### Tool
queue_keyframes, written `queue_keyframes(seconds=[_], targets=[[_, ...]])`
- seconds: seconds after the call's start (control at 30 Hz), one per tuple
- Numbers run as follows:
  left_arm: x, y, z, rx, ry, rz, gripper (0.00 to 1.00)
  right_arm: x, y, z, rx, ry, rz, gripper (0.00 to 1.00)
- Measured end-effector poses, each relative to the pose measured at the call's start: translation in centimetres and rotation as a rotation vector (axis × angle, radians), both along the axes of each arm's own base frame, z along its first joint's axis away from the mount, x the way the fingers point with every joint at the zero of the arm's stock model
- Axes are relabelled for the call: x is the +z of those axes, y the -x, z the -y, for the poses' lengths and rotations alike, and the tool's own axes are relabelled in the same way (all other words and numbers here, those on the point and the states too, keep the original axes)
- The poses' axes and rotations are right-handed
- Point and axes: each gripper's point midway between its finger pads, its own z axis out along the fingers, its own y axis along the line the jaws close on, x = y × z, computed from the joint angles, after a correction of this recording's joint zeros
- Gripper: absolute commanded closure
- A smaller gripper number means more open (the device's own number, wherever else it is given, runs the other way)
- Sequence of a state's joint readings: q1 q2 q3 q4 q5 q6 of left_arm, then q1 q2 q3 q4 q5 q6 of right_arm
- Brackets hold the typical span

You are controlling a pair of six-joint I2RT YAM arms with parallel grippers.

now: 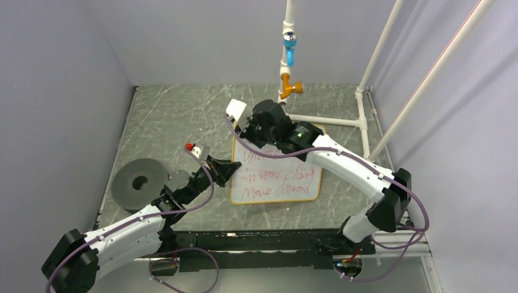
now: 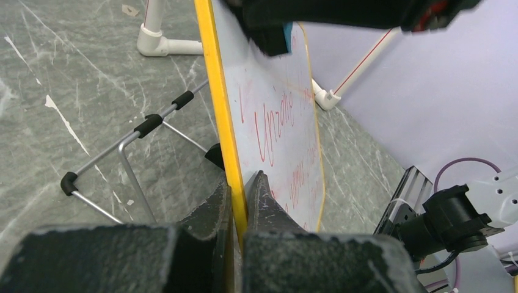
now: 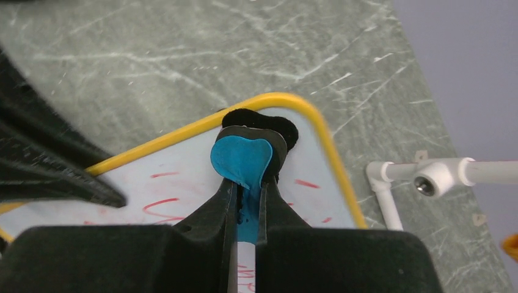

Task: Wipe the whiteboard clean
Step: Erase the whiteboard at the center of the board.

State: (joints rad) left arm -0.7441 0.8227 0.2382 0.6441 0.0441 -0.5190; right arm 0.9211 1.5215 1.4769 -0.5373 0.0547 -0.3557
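- While our left pincer [image 2: 244, 183] clamps the yellow left edge of the whiteboard [image 1: 275, 183], the board sits mid-surface [image 1: 171, 116], red writing [image 1: 275, 192] on it.
- Our right pincer [image 3: 247, 189] grips a blue eraser [image 3: 241, 159] against a far corner.

The flat rectangular whiteboard [image 1: 278, 177] is white inside a thin yellow-orange frame, scrawled over with lines of red handwriting. The small eraser [image 3: 241, 160] shows a bright blue face on black felt. The stone-look table [image 1: 177, 116] is dark grey-green, veined white. A flat ring [image 1: 125, 186] is plain grey. The plastic pipe frame [image 1: 324, 120] is white, with a blue fitting [image 1: 289, 43] and an orange fitting [image 1: 289, 88].
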Motion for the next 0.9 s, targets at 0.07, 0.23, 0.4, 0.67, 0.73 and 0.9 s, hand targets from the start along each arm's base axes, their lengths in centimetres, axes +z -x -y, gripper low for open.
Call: queue_keyframes(seconds=[0.07,0.23,0.4,0.67,0.73,0.9], targets=[[0.1,0.0,0.0,0.0,0.001,0.011,1.0,1.0,-1.0,0.3,-0.023,-0.024,0.011,1.0],[0.2,0.0,0.0,0.001,0.0,0.02,1.0,-0.1,0.9,-0.1,0.051,0.007,0.024,1.0],[-0.2,0.0,-0.1,0.004,-0.008,0.008,1.0,-4.4,5.9,-1.7,0.22,0.139,0.022,1.0],[-0.6,0.0,-0.3,0.011,-0.014,-0.001,1.0,-4.3,4.3,-0.5,0.148,0.16,0.07,1.0],[-0.4,0.0,-0.4,0.016,-0.01,0.006,1.0,-3.3,3.0,0.1,0.097,0.156,0.083,1.0],[-0.2,0.0,-0.4,0.015,-0.012,0.025,1.0,0.0,0.8,-0.6,0.033,0.105,0.118,1.0]])
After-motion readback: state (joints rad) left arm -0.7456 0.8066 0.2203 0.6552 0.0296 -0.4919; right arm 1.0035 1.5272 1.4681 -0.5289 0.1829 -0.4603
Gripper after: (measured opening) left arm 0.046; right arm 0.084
